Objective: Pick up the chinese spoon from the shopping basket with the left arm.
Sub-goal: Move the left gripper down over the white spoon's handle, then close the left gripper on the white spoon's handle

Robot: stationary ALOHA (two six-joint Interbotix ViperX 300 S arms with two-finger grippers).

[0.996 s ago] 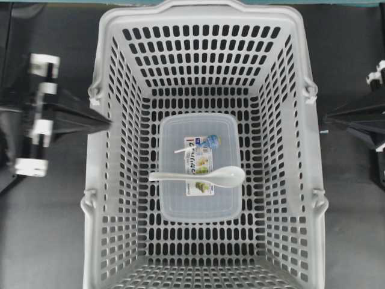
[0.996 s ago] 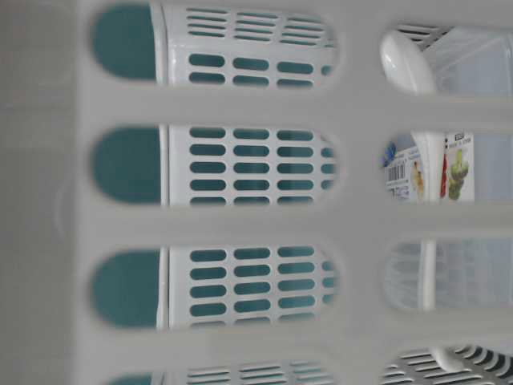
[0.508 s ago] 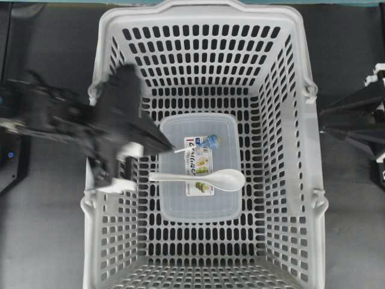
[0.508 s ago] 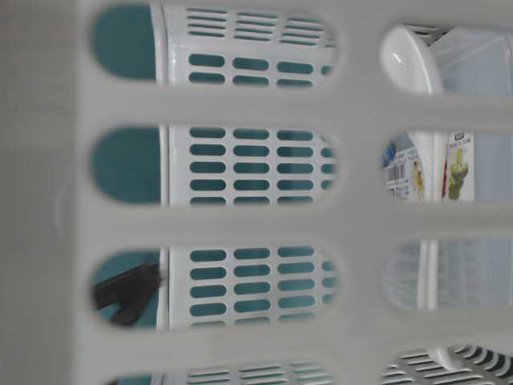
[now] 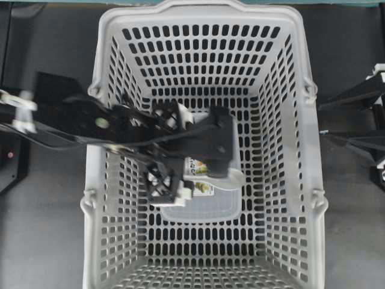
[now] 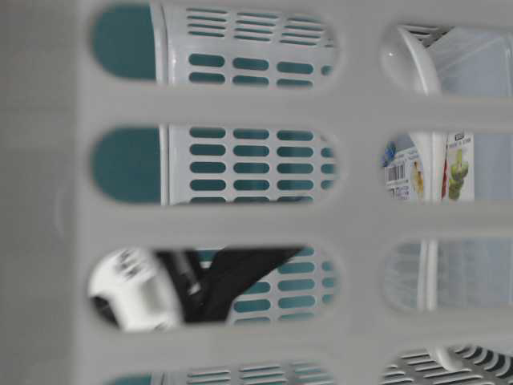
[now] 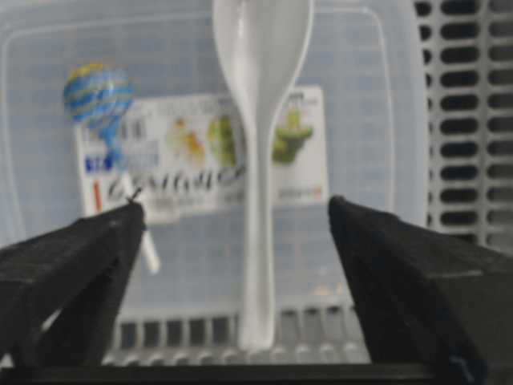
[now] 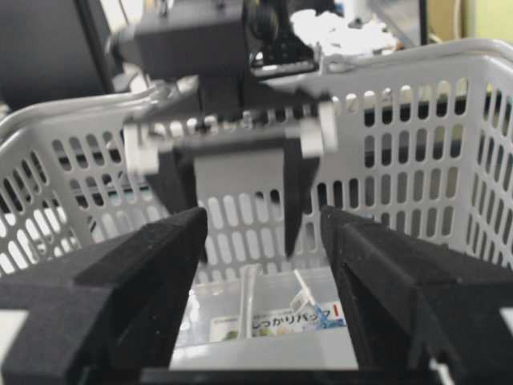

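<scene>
Container (image 5: 207, 208) on basket (image 5: 289, 120) floor, mid-basket. Spoon (image 7: 260, 160) and lollipop (image 7: 98, 96) side by side on container lid — apart, not touching. Left gripper (image 7: 236, 233) inside basket above lid, fingers either side of spoon handle. Right gripper (image 8: 264, 265) outside basket, at its right wall.
</scene>
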